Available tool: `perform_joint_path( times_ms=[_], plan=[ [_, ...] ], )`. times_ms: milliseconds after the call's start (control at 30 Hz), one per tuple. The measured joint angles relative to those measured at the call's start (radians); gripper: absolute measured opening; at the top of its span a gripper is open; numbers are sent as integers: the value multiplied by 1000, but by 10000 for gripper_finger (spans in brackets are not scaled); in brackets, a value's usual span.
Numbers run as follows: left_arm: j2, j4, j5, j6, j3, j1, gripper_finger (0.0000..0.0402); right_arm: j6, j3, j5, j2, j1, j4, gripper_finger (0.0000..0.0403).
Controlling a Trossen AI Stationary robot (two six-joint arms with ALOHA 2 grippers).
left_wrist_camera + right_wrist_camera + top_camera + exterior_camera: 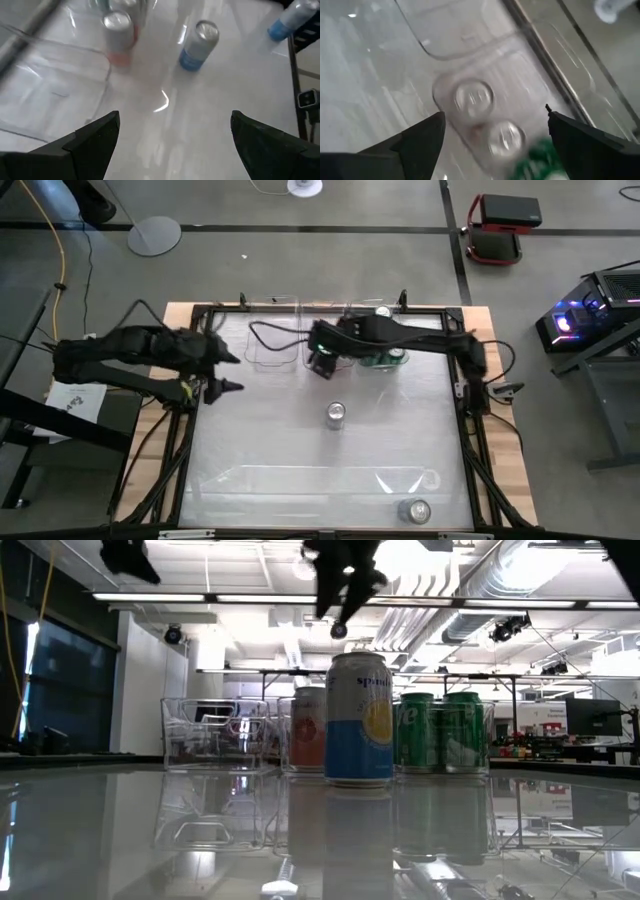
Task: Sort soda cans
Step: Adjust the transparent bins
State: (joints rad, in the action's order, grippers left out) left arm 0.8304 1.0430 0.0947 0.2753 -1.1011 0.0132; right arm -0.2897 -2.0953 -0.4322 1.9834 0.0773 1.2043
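The right gripper [322,365] hangs released above the row of clear bins at the table's far edge, its 2 dark, wedge-shaped fingers [415,142] spread wide with nothing between them. The left gripper [228,372] moves, also released, over the table's left side, its fingers [92,140] apart and empty.

The table [300,470] is a broad, glossy white sheet that mirrors the ceiling lights, framed by pale wood. Beyond it lies a grey-floored workshop with exposed ducts and strip lights.

The left bin [213,733], of thin, transparent, round-cornered plastic, looks empty. The middle bin [445,107] holds 2 cans [474,98] with shiny silver tops, one probably orange-bodied [308,727]. The right bin [485,735] holds green cans [440,730].

A blue, white and yellow can [359,719] stands upright mid-table, apart from the bins. Another can [416,510] stands near the front edge.
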Motion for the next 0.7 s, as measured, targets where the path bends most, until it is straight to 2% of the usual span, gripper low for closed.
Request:
perform_joint_path(
  times_ms=[67,133,267,367,500,700],
  plan=[
    [0,-75,-8,12,79,0,355,-71,66,-12,-63,-25,16,335],
    [2,-135,-60,12,152,-1,355,-143,145,9,-127,-49,6,333],
    [26,-283,-181,-2,279,-14,355,-265,332,147,-231,-80,-57,328],
    [47,-385,-223,8,344,-25,355,-322,492,233,-268,-81,-224,304],
    [78,-459,-214,0,381,-54,355,-381,647,340,-259,-71,-491,237],
    [157,-487,-119,-53,414,-120,355,-411,713,309,-170,-31,-646,101]
  ],
)
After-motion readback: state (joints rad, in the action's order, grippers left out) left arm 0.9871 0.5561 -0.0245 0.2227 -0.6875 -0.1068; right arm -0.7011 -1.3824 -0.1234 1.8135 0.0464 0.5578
